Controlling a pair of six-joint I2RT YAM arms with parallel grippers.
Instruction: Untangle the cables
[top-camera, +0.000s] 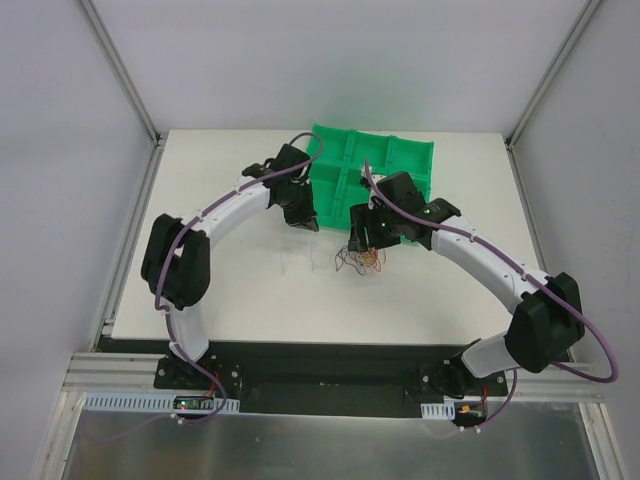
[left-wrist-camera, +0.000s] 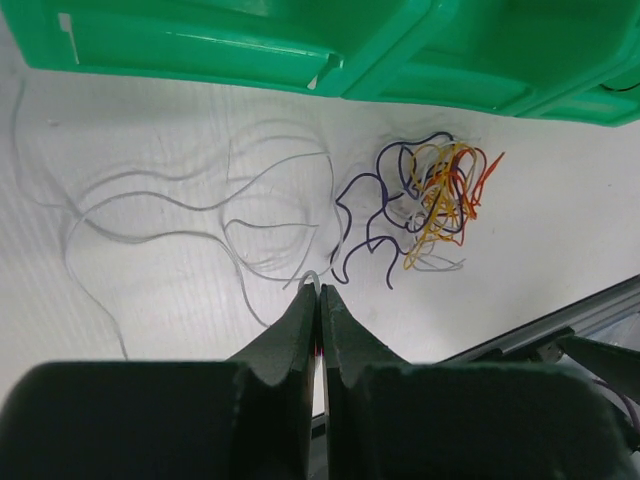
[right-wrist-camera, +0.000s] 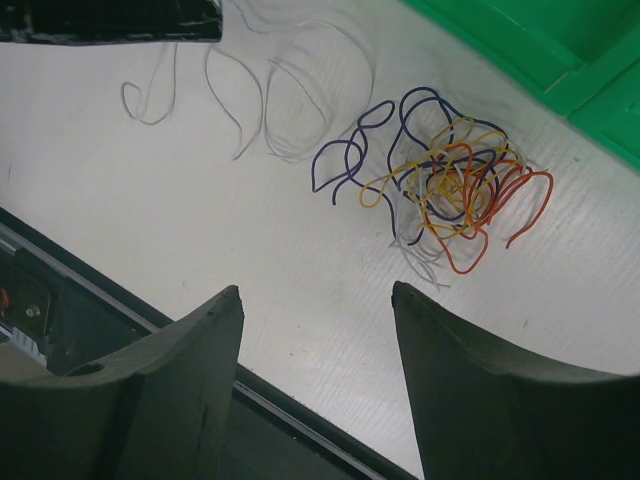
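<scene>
cables (right-wrist-camera: 445, 190): hair-thin knot just beside tray (left-wrist-camera: 300, 60)
handling: likely limp, springy
hold: loose outer loop
left end effector (left-wrist-camera: 318, 300): closed
right end effector (right-wrist-camera: 315, 295): open, empty

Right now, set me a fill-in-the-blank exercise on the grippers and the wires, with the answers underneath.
1. The left gripper is ___.
2. The right gripper hangs over the table, ___ and holding nothing.
3. The tangle of coloured wires lies outside the ___ tray.
4. The loose wires spread beside the tangle are ___ in colour.

Missing words: shut; open; green; white.
</scene>
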